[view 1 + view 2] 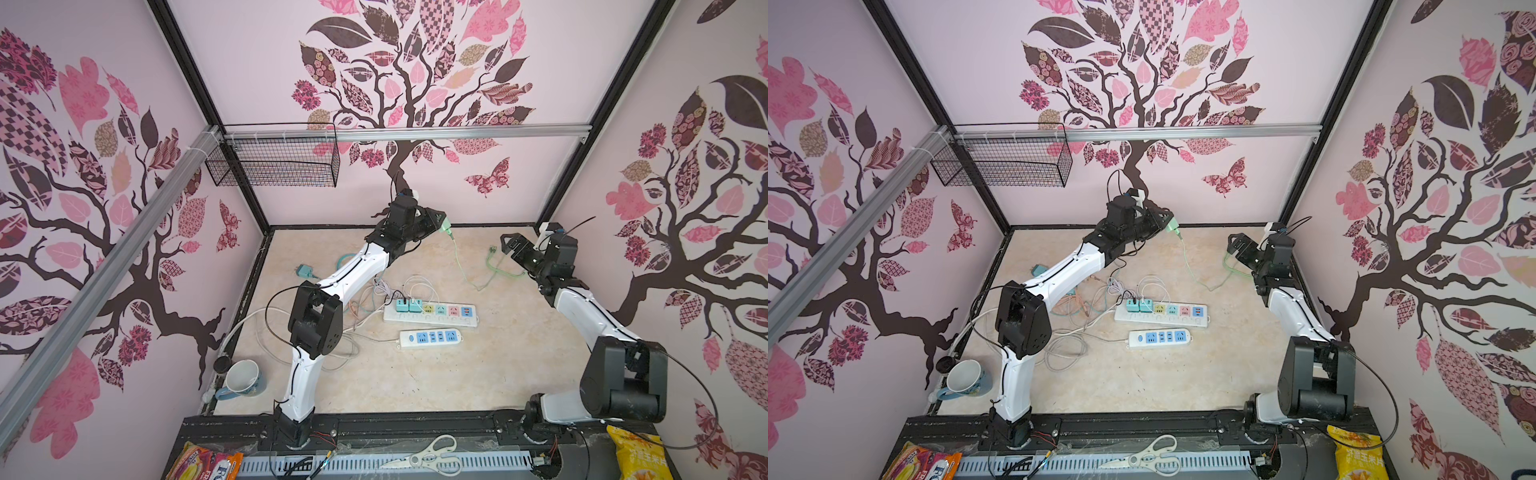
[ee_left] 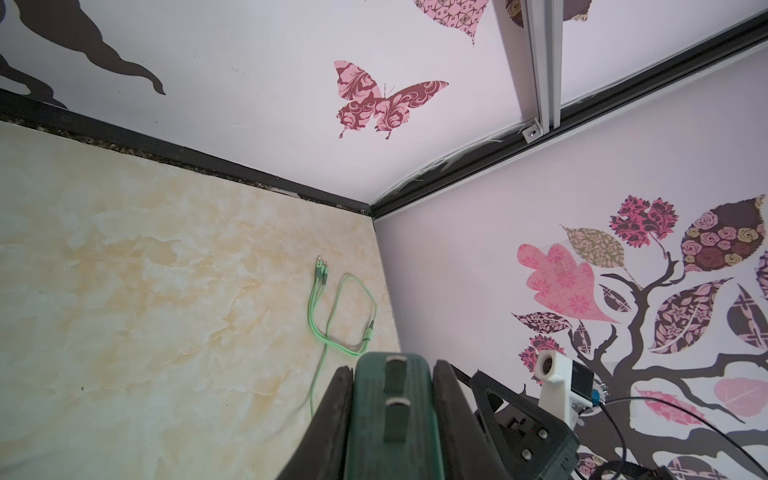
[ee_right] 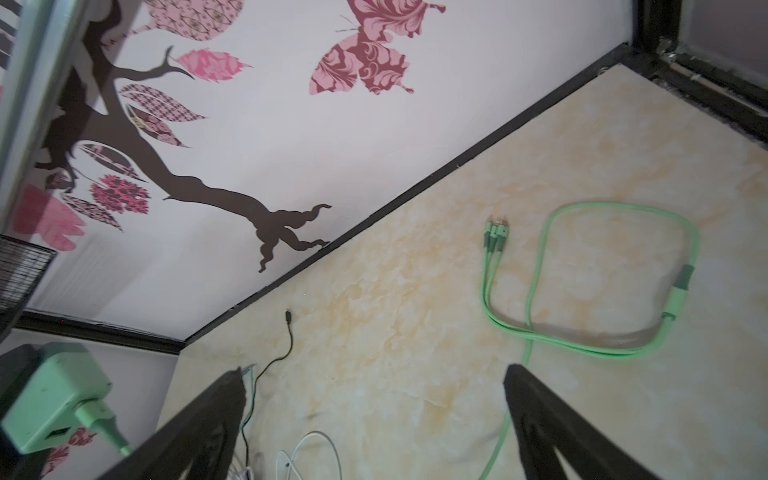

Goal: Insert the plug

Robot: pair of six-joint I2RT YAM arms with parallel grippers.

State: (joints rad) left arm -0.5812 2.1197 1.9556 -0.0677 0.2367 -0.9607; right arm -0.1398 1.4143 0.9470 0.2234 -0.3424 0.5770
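The tabletop [image 1: 478, 374] is showing a pale beige marble pattern, edged by a black frame. 3 pink walls [image 1: 478, 195] are closing it in, carrying dark tree decals with patterned leaves and butterflies. An aluminium rail [image 1: 415, 134] is running across the back wall, and a black wire basket [image 1: 274, 166] is hanging from it in the left corner.

The left gripper [image 2: 392, 370] is hovering above the table's back edge, its jaws clamped on the green plug [image 3: 54, 399], whose 2 metal prongs are facing the left wrist camera. A green cable [image 3: 582, 349] is trailing from the plug down to a loose loop on the table near the right back corner. The right gripper [image 3: 374, 374] is hanging over that loop with its jaws spread wide, holding nothing.

At mid-table 2 white power strips are lying side by side: the farther strip [image 1: 432, 318] is showing coloured sockets with 2 teal adapters [image 1: 408, 305] plugged in at its left end, and the nearer strip [image 1: 430, 337] is showing blue sockets. White cords are tangling to their left.

A mug [image 1: 241, 378] is standing upright at the left edge. Scissors [image 1: 432, 457] are resting on the front ledge between 2 snack bags; the yellow bag [image 1: 636, 457] is bearing Chinese characters, and the red bag [image 1: 208, 463] is showing large letters cut off by the frame.
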